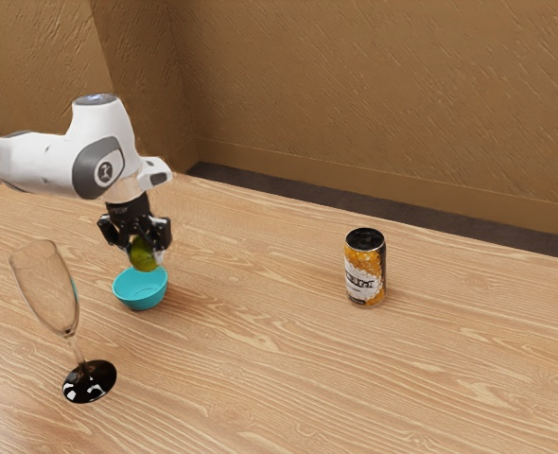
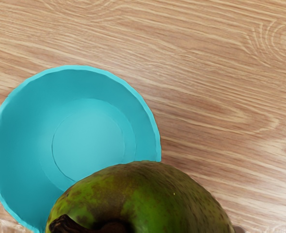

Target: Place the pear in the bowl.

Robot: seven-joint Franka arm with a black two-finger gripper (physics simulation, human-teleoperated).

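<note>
In the exterior view my black gripper [image 1: 145, 248] is shut on the green pear [image 1: 145, 255], one finger on either side of it. The pear hangs just above the far part of the turquoise bowl [image 1: 140, 295], which stands upright on the table. From the wrist camera, the pear [image 2: 143, 199] looks large and close, with its dark stem showing, and it overlaps part of the rim of the bowl [image 2: 87, 138]. The bowl's visible inside holds nothing.
A champagne glass [image 1: 50, 288] with a black base stands near the bowl, toward the exterior view's lower left. An orange and black can [image 1: 365, 270] is well off to the exterior view's right on the wooden table [image 1: 260, 369].
</note>
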